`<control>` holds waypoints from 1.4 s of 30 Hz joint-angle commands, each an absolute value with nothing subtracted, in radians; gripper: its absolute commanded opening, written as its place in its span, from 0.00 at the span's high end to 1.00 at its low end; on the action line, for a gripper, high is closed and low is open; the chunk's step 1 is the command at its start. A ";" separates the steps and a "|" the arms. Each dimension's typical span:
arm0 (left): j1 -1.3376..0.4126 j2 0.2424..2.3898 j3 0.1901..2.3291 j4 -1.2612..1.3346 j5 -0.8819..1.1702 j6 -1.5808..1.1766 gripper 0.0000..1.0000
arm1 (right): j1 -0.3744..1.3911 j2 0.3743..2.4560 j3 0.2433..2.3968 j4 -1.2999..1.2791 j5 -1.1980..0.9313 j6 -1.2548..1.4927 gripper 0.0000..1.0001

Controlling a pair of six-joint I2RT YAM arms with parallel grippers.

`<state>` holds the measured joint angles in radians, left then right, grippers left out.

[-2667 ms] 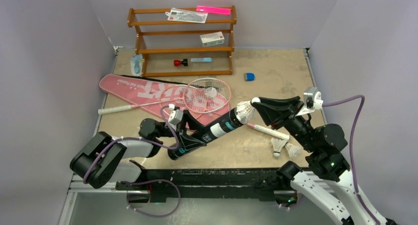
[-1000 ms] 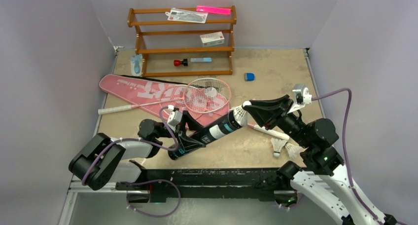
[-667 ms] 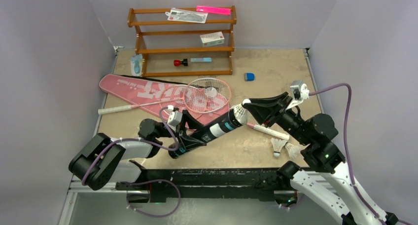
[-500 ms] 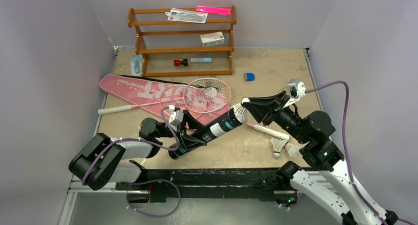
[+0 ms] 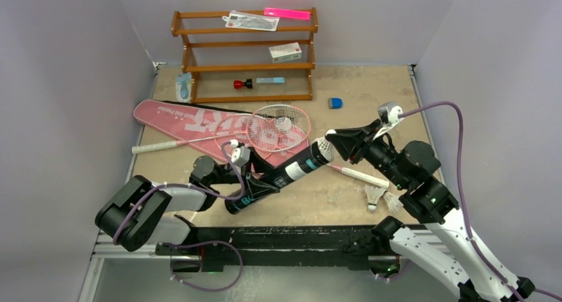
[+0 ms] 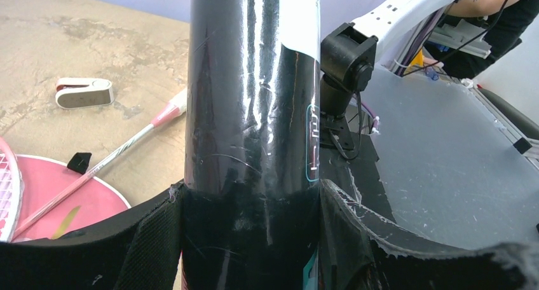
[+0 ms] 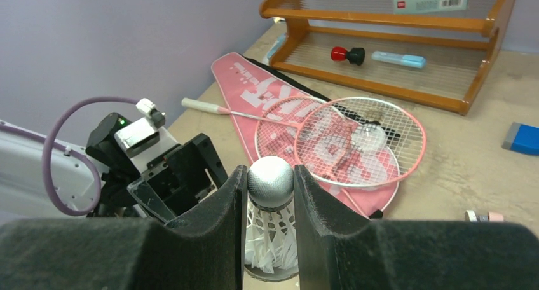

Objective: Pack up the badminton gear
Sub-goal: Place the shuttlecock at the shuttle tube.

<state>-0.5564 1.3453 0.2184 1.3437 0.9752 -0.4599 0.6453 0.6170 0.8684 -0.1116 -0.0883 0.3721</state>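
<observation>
**Desk:** Overhead first. What's the frame?

**Photographer:** The black BOKA tube [image 5: 285, 173] slants across the tabletop [image 5: 371, 83]. Its base is at 8 o'clock, clamped in the left jaws, and its open mouth is at 2 o'clock. At that mouth the right jaws pinch a white shuttlecock [image 5: 322, 145], in line with the tube's long axis. Two spare shuttlecocks [image 5: 375, 195] lie at 4 o'clock from the mouth, near the right arm.

**Desk:** Left wrist?

**Photographer:** The tube fills the centre, with both pads [image 6: 346, 233] pressed against its wall, closed as far as it allows.

**Desk:** Right wrist?

**Photographer:** The jaws are narrowly parted, squeezing the white cork [image 7: 270, 180]. The feather skirt points to 6 o'clock, into the tube's mouth just below. By my reading the next push runs straight down the axis, and the right arm makes it while the left braces.
</observation>
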 commanded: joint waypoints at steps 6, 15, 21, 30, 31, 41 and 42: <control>-0.552 1.355 0.255 1.324 0.900 -0.403 0.52 | 0.647 0.629 0.927 -0.162 -0.045 0.357 1.00; -0.552 1.354 0.249 1.284 0.880 -0.370 0.52 | 0.647 0.624 0.931 -0.177 -0.035 0.353 1.00; -0.551 1.355 0.247 1.275 0.868 -0.359 0.52 | 0.646 0.626 0.940 -0.199 -0.013 0.375 1.00; -0.551 1.349 0.223 1.356 0.888 -0.373 0.52 | 0.646 0.664 0.944 -0.247 -0.065 0.481 1.00; -0.552 1.350 0.225 1.368 0.895 -0.380 0.52 | 0.647 0.665 0.940 -0.241 -0.069 0.489 1.00; -0.552 1.344 0.213 1.385 0.896 -0.370 0.52 | 0.646 0.667 0.940 -0.276 -0.064 0.570 1.00; -0.552 1.343 0.212 1.390 0.898 -0.369 0.52 | 0.647 0.665 0.943 -0.283 -0.064 0.576 1.00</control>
